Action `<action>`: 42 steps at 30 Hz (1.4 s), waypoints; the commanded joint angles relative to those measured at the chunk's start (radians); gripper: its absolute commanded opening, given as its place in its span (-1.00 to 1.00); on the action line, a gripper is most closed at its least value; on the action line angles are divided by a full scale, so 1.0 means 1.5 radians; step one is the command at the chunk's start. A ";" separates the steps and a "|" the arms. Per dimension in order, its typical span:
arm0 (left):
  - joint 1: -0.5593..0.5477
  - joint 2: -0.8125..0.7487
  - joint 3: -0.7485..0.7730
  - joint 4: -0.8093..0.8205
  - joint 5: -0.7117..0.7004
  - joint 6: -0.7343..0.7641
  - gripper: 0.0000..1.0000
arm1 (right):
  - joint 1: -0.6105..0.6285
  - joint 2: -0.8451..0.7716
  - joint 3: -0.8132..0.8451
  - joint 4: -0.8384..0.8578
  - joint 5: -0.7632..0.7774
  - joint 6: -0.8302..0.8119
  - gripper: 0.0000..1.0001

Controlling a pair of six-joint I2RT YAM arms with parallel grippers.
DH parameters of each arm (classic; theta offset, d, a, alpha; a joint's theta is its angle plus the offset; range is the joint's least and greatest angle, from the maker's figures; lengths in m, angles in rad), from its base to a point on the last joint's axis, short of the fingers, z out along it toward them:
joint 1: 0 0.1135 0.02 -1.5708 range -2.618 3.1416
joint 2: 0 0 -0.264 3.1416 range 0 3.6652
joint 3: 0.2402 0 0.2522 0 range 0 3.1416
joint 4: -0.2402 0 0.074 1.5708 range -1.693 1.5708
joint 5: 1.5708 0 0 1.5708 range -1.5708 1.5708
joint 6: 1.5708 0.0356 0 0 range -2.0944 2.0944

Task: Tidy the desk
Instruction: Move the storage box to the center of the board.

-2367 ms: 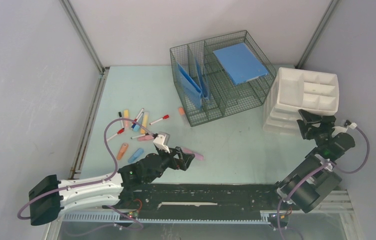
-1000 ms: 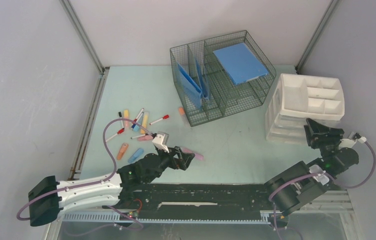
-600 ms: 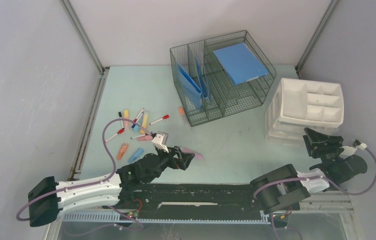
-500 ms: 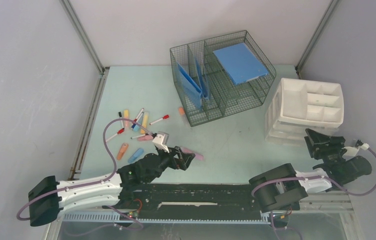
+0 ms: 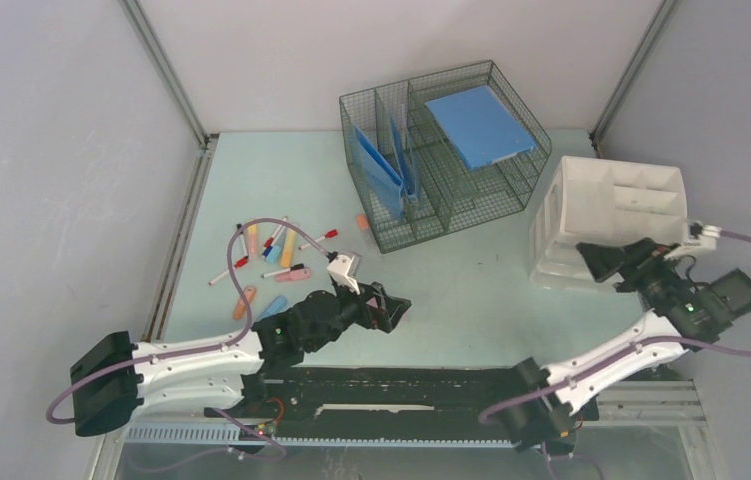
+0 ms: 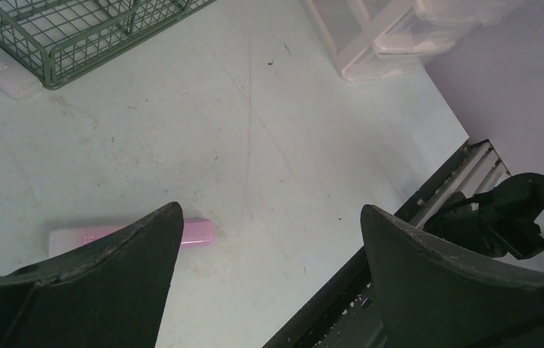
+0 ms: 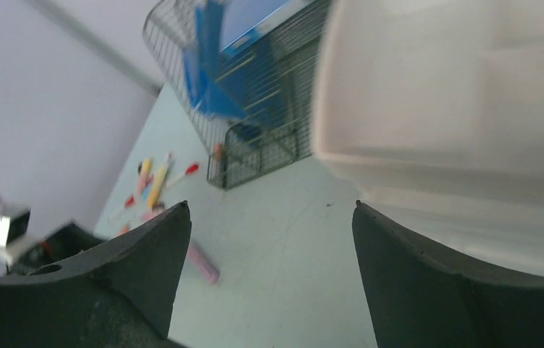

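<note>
Left gripper (image 6: 269, 217) hung low over desk (image 5: 471, 290), jaws spread wide, nothing between them. Pink stick (image 6: 198, 232) lay flat on desk, partly hidden behind left finger. Right gripper (image 7: 269, 210) raised just beside near side of white organiser (image 5: 616, 200), jaws wide apart, empty. Desk lay beneath both grippers. Loose markers (image 5: 276, 250) scattered at left. Wire basket (image 5: 441, 150) at far edge, blue pad (image 5: 478, 125) across its right side.

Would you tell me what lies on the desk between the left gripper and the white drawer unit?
Nothing: the top view shows bare desk from the left gripper to the white drawer unit; the left wrist view agrees.
</note>
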 commanded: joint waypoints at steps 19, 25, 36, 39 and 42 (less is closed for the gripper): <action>0.003 -0.140 -0.092 0.001 -0.017 -0.003 1.00 | 0.708 0.080 0.252 0.113 0.839 0.040 0.64; 0.003 -0.176 -0.121 0.002 -0.024 -0.013 1.00 | 0.709 0.128 0.255 0.113 0.879 0.024 0.60; 0.003 -0.199 -0.138 0.002 -0.028 -0.018 1.00 | 0.750 0.202 0.281 0.056 0.767 0.065 0.52; 0.003 -0.199 -0.136 0.002 -0.029 -0.020 0.99 | 0.780 0.219 0.296 0.040 0.732 0.077 0.52; 0.003 -0.199 -0.136 0.003 -0.027 -0.022 1.00 | 0.826 0.231 0.306 0.037 0.712 0.091 0.51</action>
